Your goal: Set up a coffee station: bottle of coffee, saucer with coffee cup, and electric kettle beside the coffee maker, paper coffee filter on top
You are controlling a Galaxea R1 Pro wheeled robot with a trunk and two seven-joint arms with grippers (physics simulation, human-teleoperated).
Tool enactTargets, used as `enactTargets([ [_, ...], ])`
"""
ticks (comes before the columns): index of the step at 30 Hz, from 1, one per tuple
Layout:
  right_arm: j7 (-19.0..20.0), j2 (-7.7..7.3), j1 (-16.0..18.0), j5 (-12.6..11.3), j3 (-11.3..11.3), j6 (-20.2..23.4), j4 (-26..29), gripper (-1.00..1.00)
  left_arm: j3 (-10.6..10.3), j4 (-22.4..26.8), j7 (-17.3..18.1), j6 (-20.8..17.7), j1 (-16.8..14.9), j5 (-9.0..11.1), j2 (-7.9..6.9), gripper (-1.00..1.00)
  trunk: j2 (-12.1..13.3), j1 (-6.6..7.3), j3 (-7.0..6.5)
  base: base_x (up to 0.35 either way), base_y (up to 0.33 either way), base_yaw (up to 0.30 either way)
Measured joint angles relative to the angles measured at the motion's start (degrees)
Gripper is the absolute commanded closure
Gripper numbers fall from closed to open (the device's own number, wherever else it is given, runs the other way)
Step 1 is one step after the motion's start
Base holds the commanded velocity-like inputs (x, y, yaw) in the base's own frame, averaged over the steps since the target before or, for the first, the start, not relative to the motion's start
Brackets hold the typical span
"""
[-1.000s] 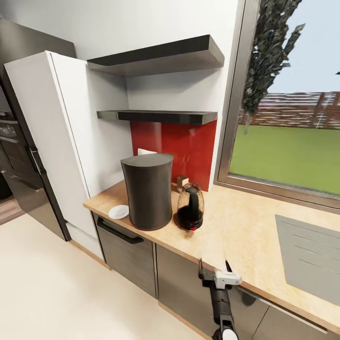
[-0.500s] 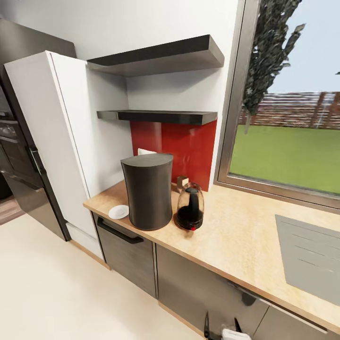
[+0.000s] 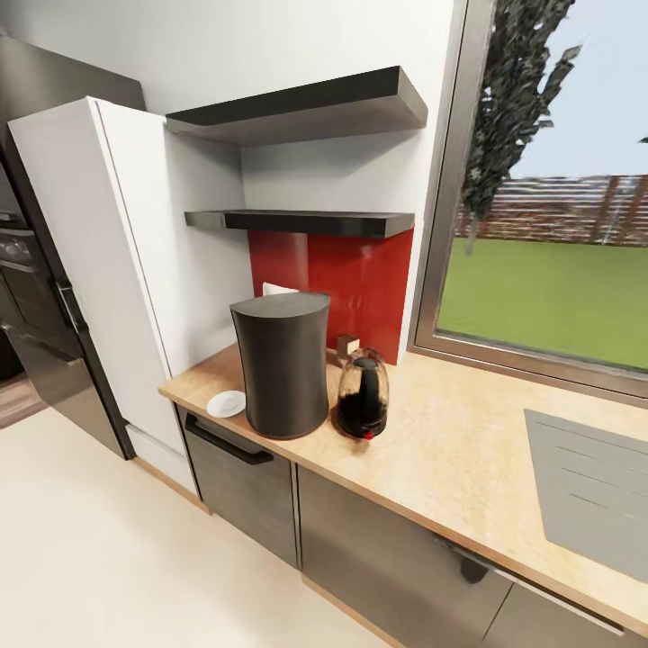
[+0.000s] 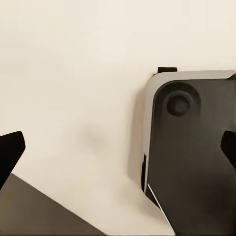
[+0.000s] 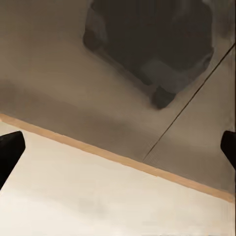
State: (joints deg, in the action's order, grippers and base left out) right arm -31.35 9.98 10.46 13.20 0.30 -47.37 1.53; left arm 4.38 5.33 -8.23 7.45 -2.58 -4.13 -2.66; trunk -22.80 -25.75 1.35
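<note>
In the head view the dark, tall coffee maker [image 3: 280, 364] stands on the wooden countertop [image 3: 450, 450]. The glass electric kettle [image 3: 363, 396] with a black base stands close beside it on the right. A small white saucer [image 3: 226, 403] lies on its left. A white corner, perhaps the paper filter [image 3: 277, 289], peeks out behind the maker. A small brown object [image 3: 346, 346] sits behind the kettle. My left gripper [image 4: 118, 150] is open over pale floor and the robot's base. My right gripper [image 5: 118, 150] is open, facing grey cabinet fronts.
Two dark wall shelves [image 3: 301, 220] hang above the counter with nothing visible on them. A white tall cabinet [image 3: 99, 261] and black oven [image 3: 27, 297] stand at the left. A grey sink panel [image 3: 589, 486] lies at the right, under a large window [image 3: 558, 225].
The right arm, raised in front of the counter a second ago, has dropped below the bottom edge of the head view. The things on the counter have stayed put.
</note>
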Motion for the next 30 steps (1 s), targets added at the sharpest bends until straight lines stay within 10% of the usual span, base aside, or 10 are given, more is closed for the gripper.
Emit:
enactTargets([
  [12,5.18,0.0,-0.86,-2.53,-5.82,25.78,0.03,-1.0,-0.02,-0.27,-0.59,-0.18,0.54,0.0,0.02,-1.0,0.0,0.0,-0.01,0.0,0.0,0.0],
  [19,14.63,0.0,-0.85,-2.74,-7.25,27.9,0.08,-1.0,-0.06,-0.34,-0.64,-0.18,0.74,0.0,-0.1,-1.0,0.0,-0.01,-0.01,0.0,0.0,0.0],
  [30,15.81,0.0,-0.86,-2.81,-7.62,28.09,0.17,-1.0,-0.06,-0.43,-0.65,-0.18,0.7,0.1,-0.16,-1.0,0.0,-0.01,-0.01,0.0,0.0,0.0],
])
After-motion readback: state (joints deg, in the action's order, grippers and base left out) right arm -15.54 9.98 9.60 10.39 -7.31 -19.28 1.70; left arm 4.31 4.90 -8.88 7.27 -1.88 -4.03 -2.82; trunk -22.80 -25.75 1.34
